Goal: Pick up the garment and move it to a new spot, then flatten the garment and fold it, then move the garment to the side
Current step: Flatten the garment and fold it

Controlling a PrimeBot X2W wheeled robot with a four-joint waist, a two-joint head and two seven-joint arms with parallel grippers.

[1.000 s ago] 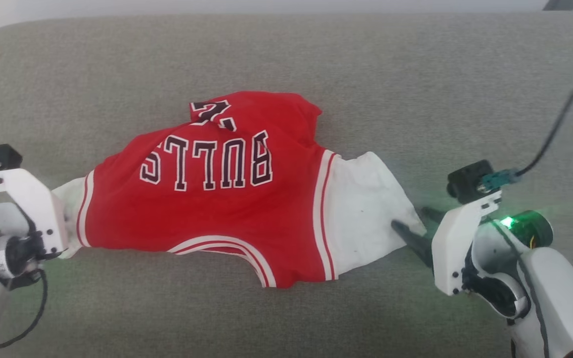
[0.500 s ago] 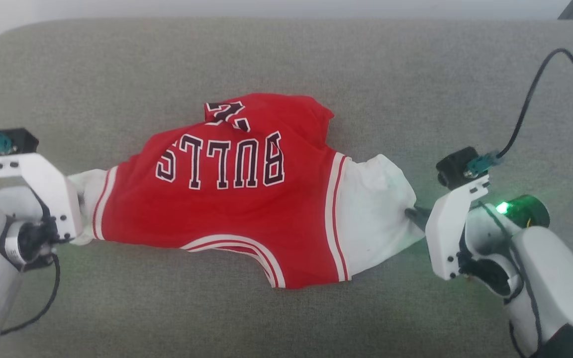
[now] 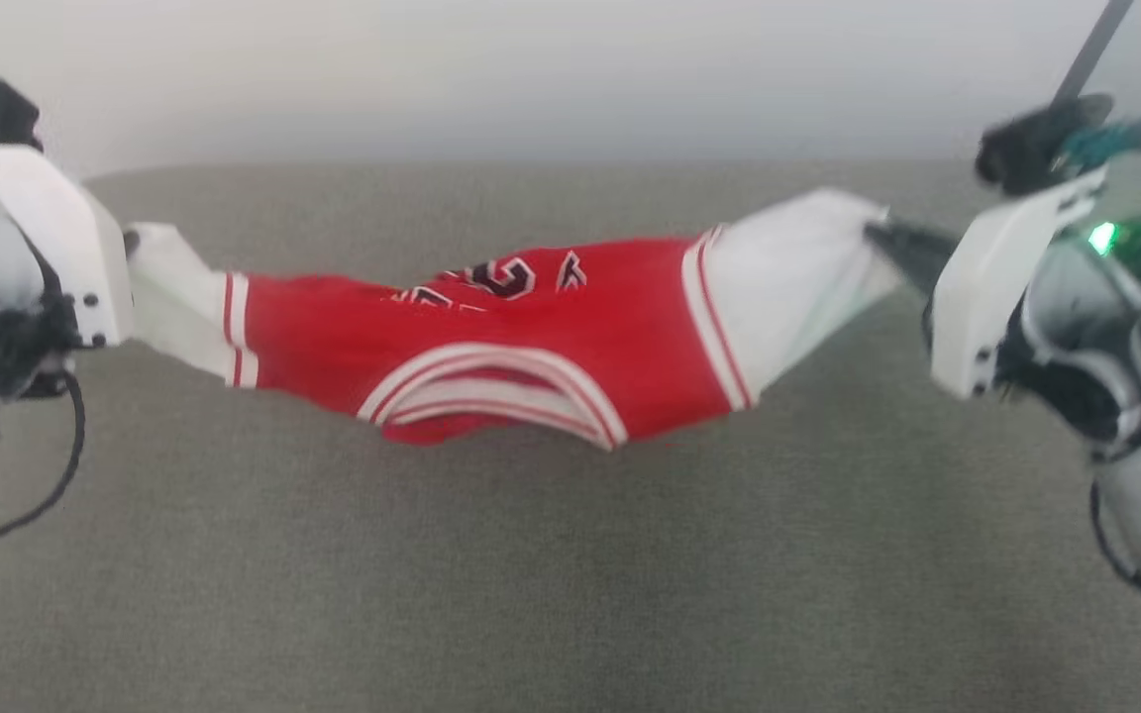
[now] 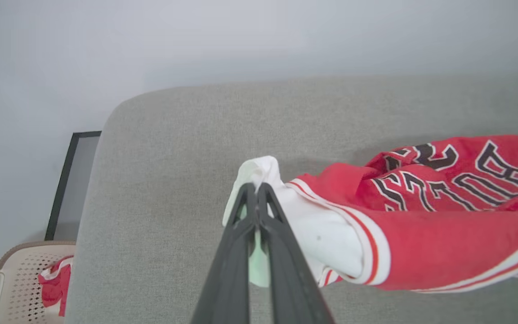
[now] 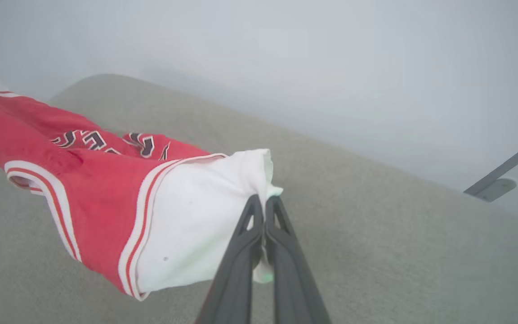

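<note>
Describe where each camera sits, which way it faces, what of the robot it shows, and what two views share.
Head view: on the head, looking down at the jersey held over the grey cushion; left arm, right arm at the edges.
Left wrist view: on the left wrist, along the left fingers shut on one white end.
Right wrist view: on the right wrist, along the right fingers shut on the other white end.
Shared: both wrist views show the lettering.
</note>
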